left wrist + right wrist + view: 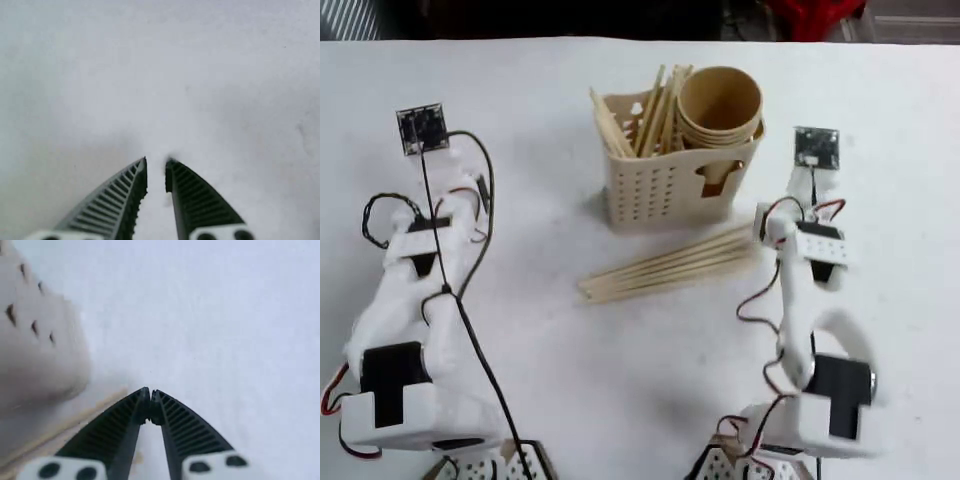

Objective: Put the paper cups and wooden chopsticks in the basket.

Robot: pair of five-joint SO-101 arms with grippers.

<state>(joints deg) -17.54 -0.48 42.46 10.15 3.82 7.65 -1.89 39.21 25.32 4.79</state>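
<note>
high view: the cream perforated plastic basket (670, 190) stands at 12 o'clock on the white table (880, 100) with the stacked tan paper cups (720, 100) inside; a loose bundle of pale wooden chopsticks (665, 265) lies at its 6 o'clock. left wrist view: the left gripper (156, 167) is narrowly parted and empty. right wrist view: the right gripper (150, 397) has its tips touching on nothing, beside that bundle (likely light, stiff, prone to roll; pinch it mid-length).

Robotics lab bench: white table (620, 400), left arm (410, 300), right arm (810, 290), loose wires (470, 338), bare camera board (421, 128).
</note>
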